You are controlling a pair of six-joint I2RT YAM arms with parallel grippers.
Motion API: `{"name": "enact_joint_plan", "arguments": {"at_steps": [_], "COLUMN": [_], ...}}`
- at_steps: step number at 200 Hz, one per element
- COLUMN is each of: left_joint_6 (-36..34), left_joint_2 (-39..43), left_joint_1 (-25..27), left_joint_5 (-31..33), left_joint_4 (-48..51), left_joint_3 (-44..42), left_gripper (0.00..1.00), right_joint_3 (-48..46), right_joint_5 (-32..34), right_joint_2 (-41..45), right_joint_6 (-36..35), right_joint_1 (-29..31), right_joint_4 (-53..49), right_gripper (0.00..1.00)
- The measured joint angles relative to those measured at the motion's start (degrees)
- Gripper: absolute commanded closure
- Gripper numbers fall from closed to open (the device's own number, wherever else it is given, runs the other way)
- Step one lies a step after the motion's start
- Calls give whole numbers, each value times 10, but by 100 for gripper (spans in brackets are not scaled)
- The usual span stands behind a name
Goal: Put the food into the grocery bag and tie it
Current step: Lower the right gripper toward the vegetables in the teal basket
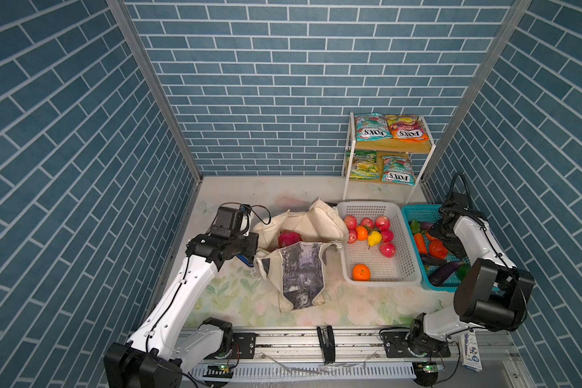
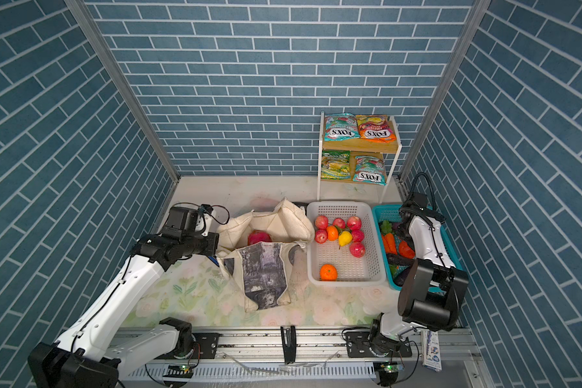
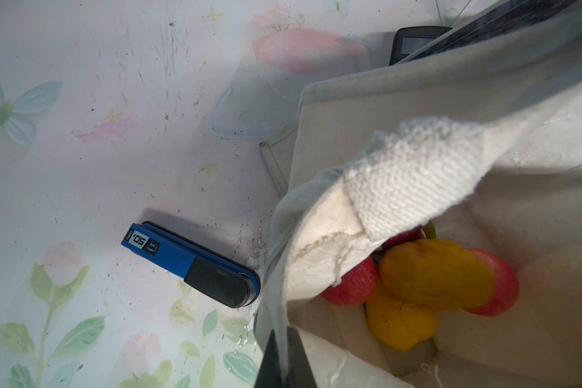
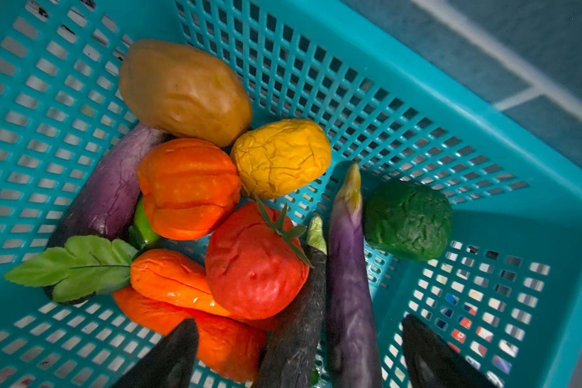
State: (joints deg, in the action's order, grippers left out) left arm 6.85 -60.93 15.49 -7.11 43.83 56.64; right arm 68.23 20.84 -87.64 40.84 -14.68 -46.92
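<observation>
- Grocery bag (image 1: 303, 268) (image 2: 266, 268): lies near the middle of the table (image 1: 236, 295), printed panel facing up and mouth gaping toward the far edge. Its right side is just beside the white basket (image 1: 390, 265).
- Bag contents: in both top views a dragon fruit (image 1: 289, 239) (image 2: 258, 237) shows in the mouth. The left wrist view shows a yellow piece (image 3: 434, 275) lying against red apples (image 3: 350, 282).
- Left gripper (image 3: 284, 356): fingers clamped together with the bag's cream rim pinched between them, at the bag's left side.
- Right gripper (image 4: 298, 322): fingers spread wide and holding nothing, poised over the vegetables (image 4: 189, 188) in the teal basket (image 4: 417, 100) (image 1: 414, 215) at the table's right edge. A tomato (image 4: 252, 268) and a dark aubergine (image 4: 293, 336) lie between the fingertips.
- White basket: stands between the bag and the teal basket and holds loose fruit (image 1: 367, 231) and, apart near its front wall, an orange (image 1: 361, 272).
- Candy packets (image 1: 372, 126): four, in pairs on the two tiers of the shelf (image 1: 393, 146) at the table's far right corner.
- Stapler (image 3: 189, 265): blue, flat on the table, one end just beside the bag's left side.
- Calculator (image 3: 414, 43): black, partly hidden behind the bag.
</observation>
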Motion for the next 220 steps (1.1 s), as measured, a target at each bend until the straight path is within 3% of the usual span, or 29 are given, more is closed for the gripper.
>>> {"name": "enact_joint_plan", "arguments": {"at_steps": [131,220], "left_joint_6": [0,0], "left_joint_2": [-3,-6], "left_joint_1": [0,0], "left_joint_5": [0,0], "left_joint_4": [0,0], "left_joint_3": [0,0], "left_gripper": [95,95], "right_joint_3": [0,-1], "right_joint_5": [-57,-59], "right_joint_2": [-65,-94], "right_joint_6": [27,32], "right_joint_1": [-15,-18], "right_joint_4": [45,57], "right_gripper": [4,2]}}
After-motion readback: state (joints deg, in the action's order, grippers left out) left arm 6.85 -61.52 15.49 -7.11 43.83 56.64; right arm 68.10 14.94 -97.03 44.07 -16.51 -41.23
